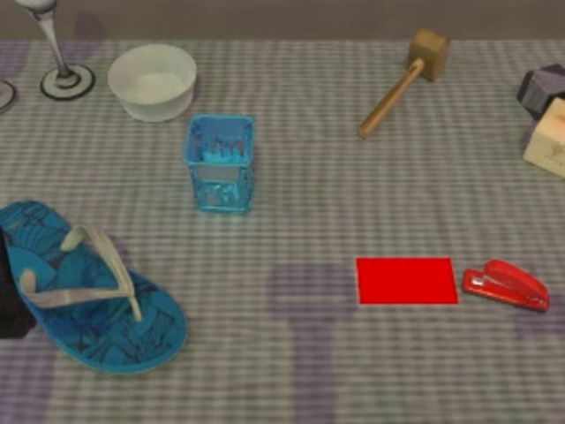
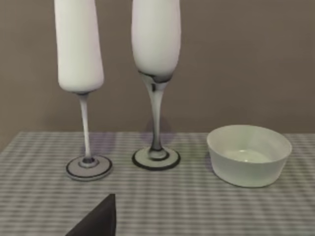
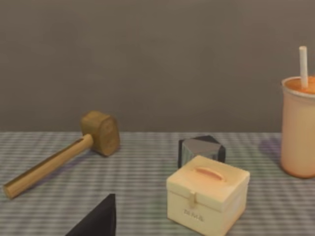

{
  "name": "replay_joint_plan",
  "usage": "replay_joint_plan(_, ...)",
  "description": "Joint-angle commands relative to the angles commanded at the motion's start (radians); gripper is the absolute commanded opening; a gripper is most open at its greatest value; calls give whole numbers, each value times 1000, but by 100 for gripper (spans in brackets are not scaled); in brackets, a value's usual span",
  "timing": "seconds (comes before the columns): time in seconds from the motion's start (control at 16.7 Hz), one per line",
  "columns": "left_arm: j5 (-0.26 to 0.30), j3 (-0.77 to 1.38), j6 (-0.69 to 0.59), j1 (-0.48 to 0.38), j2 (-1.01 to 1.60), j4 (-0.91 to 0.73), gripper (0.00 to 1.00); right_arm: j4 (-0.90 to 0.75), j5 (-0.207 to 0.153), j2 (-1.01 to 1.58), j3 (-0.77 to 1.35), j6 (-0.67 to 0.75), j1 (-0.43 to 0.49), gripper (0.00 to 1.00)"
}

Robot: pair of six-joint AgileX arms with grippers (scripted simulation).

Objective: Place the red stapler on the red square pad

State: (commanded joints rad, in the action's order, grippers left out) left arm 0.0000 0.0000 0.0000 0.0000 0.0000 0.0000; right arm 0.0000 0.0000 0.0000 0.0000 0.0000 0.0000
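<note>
The red stapler (image 1: 507, 284) lies flat near the table's right edge, a glossy wedge angled slightly. Just left of it, with a narrow gap between them, lies the red square pad (image 1: 407, 280), flat and bare. Neither shows in the wrist views. My left gripper (image 1: 9, 305) is only a dark shape at the table's left edge, behind the sandal's heel, far from both. In the left wrist view a dark corner of the left gripper (image 2: 98, 222) juts in. My right gripper (image 3: 98, 221) shows the same way in its own view and is outside the top view.
A blue flip-flop (image 1: 88, 287) lies at the front left, with a blue mesh basket (image 1: 220, 162) mid-table. At the back are a white bowl (image 1: 153, 81), two stemmed glasses (image 2: 156, 88) and a wooden mallet (image 1: 402, 81). A cream box (image 1: 549, 137), a dark block (image 1: 540, 87) and an orange cup (image 3: 298, 129) stand far right.
</note>
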Motion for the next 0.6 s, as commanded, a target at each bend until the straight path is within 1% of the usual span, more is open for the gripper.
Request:
replay_joint_plan(0.18, 0, 0, 0, 0, 0, 0, 100, -8, 0, 10, 10, -7, 3, 100)
replay_joint_plan(0.3, 0, 0, 0, 0, 0, 0, 100, -51, -2, 62, 61, -41, 15, 100)
replay_joint_plan(0.42, 0, 0, 0, 0, 0, 0, 100, -121, -2, 157, 151, -97, 33, 100)
replay_joint_plan(0.6, 0, 0, 0, 0, 0, 0, 100, -268, -1, 377, 335, -214, 70, 100)
